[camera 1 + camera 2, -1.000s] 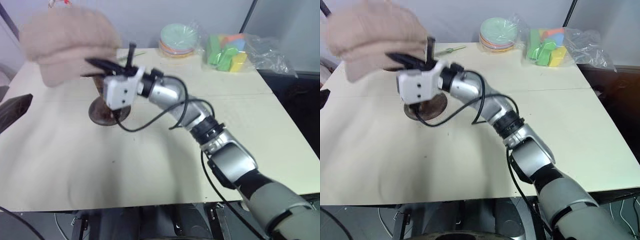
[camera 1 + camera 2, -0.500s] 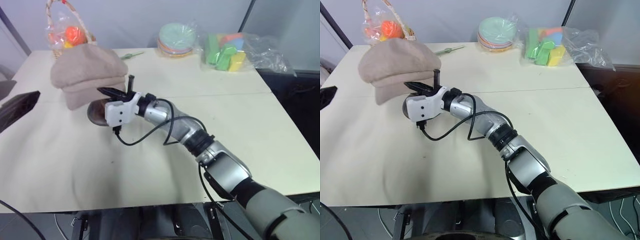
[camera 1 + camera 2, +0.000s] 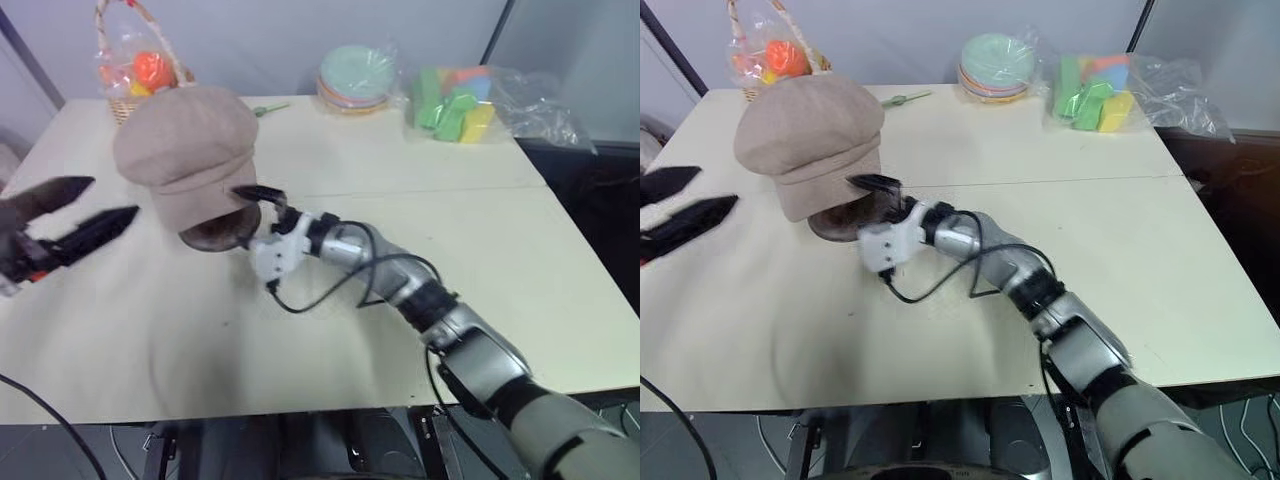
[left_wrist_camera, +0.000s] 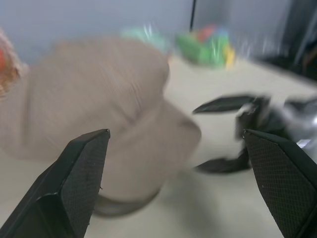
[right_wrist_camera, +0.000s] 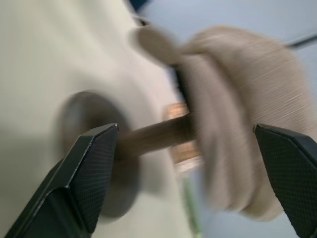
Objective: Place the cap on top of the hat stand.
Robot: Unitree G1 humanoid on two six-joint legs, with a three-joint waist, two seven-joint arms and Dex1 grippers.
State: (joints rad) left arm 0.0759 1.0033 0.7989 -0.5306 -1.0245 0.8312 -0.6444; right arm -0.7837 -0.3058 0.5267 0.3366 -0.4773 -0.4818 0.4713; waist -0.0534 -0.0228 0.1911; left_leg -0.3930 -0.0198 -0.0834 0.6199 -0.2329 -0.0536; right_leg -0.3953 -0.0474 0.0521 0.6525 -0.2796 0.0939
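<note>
The beige cap (image 3: 188, 148) sits over the top of the dark wooden hat stand, hiding its top disc. Below the brim only the round base (image 3: 218, 236) shows, and the right wrist view adds the slim stem (image 5: 157, 135) running up into the cap (image 5: 237, 109). My right gripper (image 3: 252, 212) is open just right of the stand, its fingers level with the brim and stem and holding nothing. My left gripper (image 3: 78, 212) is open to the left of the cap, apart from it. In the left wrist view the cap (image 4: 94, 114) lies ahead between the fingers (image 4: 79, 183).
A wicker basket (image 3: 128, 95) with orange things stands at the back left. A stack of pastel plates (image 3: 355, 80) and a clear bag of coloured blocks (image 3: 462, 102) are at the back. A small green item (image 3: 266, 108) lies behind the cap.
The right gripper brought the cap down onto the stand, let it go and opened, then sank and drew back to the right. The left gripper came in from the left.
</note>
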